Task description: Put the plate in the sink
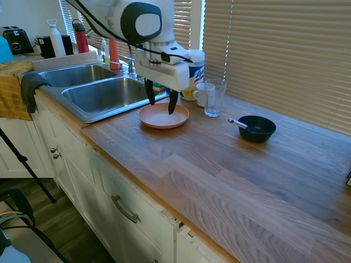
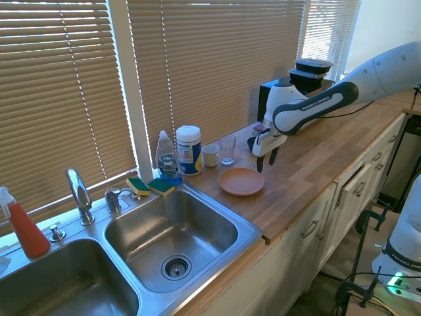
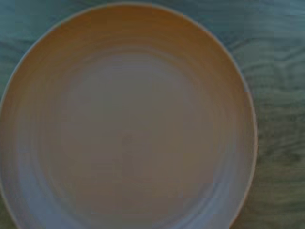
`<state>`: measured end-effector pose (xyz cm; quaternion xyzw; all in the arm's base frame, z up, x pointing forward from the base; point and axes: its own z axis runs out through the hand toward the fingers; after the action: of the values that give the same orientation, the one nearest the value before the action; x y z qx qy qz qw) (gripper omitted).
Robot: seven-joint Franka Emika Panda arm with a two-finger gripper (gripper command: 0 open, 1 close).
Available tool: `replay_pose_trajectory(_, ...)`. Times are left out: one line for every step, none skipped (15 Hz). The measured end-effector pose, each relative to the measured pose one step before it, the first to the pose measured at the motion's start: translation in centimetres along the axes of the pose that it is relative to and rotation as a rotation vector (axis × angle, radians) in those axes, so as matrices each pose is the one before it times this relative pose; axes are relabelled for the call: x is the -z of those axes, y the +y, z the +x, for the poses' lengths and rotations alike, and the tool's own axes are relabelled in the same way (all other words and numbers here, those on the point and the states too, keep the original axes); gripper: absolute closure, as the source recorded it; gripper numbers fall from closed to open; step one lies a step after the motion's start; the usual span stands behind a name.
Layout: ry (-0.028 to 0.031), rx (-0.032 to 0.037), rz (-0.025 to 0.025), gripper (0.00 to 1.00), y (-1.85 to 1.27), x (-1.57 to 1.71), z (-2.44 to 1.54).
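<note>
The salmon-orange plate (image 1: 163,115) (image 2: 241,181) lies flat on the wooden counter beside the sink (image 1: 88,92) (image 2: 171,234). It fills the wrist view (image 3: 126,119). My gripper (image 1: 161,103) (image 2: 266,159) hangs open just above the plate, fingers pointing down with nothing between them. In the second exterior view it sits over the plate's far right edge. The steel sink has two basins and a curved faucet (image 2: 79,194).
A dark blue bowl with a spoon (image 1: 255,128), a clear glass (image 1: 214,97), a white mug (image 2: 210,155), a wipes canister (image 2: 188,149), a soap bottle (image 2: 167,158) and sponges (image 2: 150,186) stand near the plate. A microwave (image 2: 289,95) sits further along.
</note>
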<state>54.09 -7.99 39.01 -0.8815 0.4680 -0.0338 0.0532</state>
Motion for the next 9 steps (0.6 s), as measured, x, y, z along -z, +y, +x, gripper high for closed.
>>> replay_pose_trajectory(-0.01677,-0.00871,0.00826,0.00,-0.261,-0.895,1.426)
replay_pose_trajectory(-0.01711,-0.00494,0.00918,0.00,-0.135,-0.926,1.392)
replay_pose_trajectory(-0.01501,-0.00263,0.00685,0.00,-0.046,-0.890,1.190)
replay_pose_trajectory(-0.01424,-0.00280,0.00661,0.00,-0.031,-0.916,1.098)
replay_pose_trajectory(-0.01861,0.00357,0.01310,0.00,-0.120,-0.850,0.824)
replay_pose_trajectory(-0.02462,0.01286,0.01630,0.00,-0.162,-0.780,0.591)
replay_pose_trajectory(-0.02574,0.01444,0.01175,0.00,-0.072,-0.587,0.406)
replay_pose_trajectory(-0.02052,0.01077,0.00485,1.00,-0.046,-0.398,0.290)
replay_pose_trajectory(-0.01418,0.00490,0.00595,1.00,-0.029,-0.102,0.156)
